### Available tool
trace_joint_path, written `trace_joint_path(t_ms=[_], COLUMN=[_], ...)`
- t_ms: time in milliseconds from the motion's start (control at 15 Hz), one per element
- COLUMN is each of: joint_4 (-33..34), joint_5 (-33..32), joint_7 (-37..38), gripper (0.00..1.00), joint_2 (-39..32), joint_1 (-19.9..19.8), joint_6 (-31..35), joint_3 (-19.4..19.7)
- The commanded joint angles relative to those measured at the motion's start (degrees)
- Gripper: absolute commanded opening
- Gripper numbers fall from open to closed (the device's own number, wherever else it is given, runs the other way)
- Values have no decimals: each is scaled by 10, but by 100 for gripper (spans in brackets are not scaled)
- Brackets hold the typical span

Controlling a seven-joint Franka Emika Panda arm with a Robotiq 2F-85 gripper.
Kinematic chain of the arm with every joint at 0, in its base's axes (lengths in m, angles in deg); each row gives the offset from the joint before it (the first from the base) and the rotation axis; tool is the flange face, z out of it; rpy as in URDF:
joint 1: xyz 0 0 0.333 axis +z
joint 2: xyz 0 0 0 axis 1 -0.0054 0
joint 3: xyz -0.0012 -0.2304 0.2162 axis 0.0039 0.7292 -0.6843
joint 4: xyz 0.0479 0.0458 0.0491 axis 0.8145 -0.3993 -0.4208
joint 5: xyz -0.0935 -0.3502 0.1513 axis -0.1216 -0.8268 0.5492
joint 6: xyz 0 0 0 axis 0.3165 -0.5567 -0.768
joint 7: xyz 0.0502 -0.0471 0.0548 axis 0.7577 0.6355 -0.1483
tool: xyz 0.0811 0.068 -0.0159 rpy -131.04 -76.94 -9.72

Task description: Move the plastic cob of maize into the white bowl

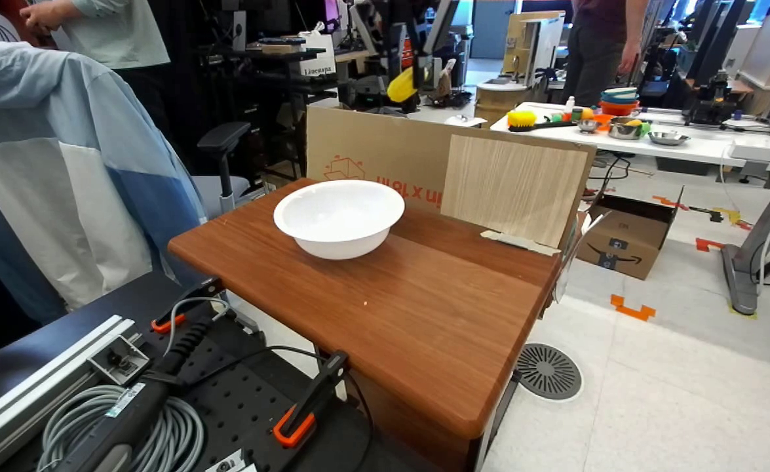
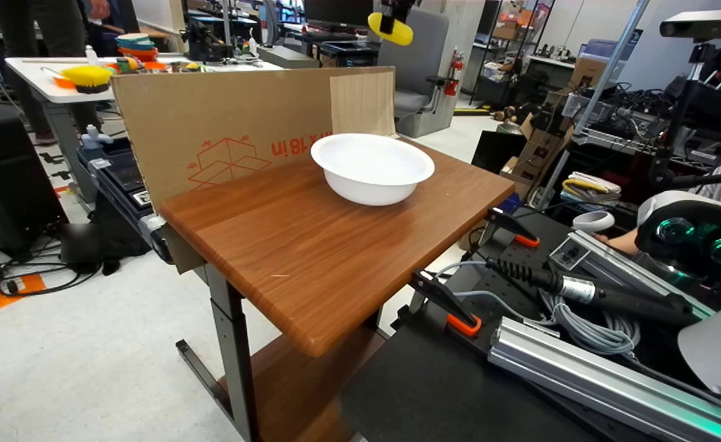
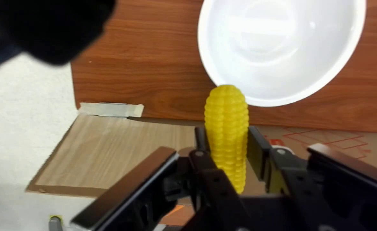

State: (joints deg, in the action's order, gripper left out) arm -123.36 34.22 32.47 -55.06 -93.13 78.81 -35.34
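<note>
Jaws pinch the yellow plastic maize cob [image 3: 227,134] aloft, higher than the white bowl [image 1: 339,221] upright on the brown table [image 1: 411,314].

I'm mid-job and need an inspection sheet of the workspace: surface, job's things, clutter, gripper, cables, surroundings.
Surface: brown wood-grain tabletop, with a cardboard sheet upright along one edge.
Job's things: plastic cob of maize held in the air, not yet in the bowl; white bowl upright on the tabletop.
Clutter: a small pale speck on the tabletop; black-and-orange clamps at its edge.
Gripper: closed on the cob, one jaw each side.
Cables: gray cable coiled on a black perforated board beside the table.
Surroundings: a person in a dark top near a white table.
</note>
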Motion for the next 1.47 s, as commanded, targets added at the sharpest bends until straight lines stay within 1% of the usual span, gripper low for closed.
trace_joint_path(t_ms=[0,267,533,800,1000,1067,1133,1333,1400], joint_4=[6,17,9,14,12,8,5,-5,-7], joint_5=[3,-6,-20,-27,-33,-36,-40,-48,-48], joint_7=[-9,18,51,68,75,80,84,86,84], gripper=[9,9,9,9,9,56,60,80,88], joint_2=[-24,-82,-143,-173,-173,-164,-155,-110,-93], joint_1=[27,52,65,65,65,66,67,62,59], joint_6=[-36,-56,-68,-69,-70,-70,-69,-83,-95], joint_3=[-17,-26,-21,-14,-10,-9,-8,-7,-5])
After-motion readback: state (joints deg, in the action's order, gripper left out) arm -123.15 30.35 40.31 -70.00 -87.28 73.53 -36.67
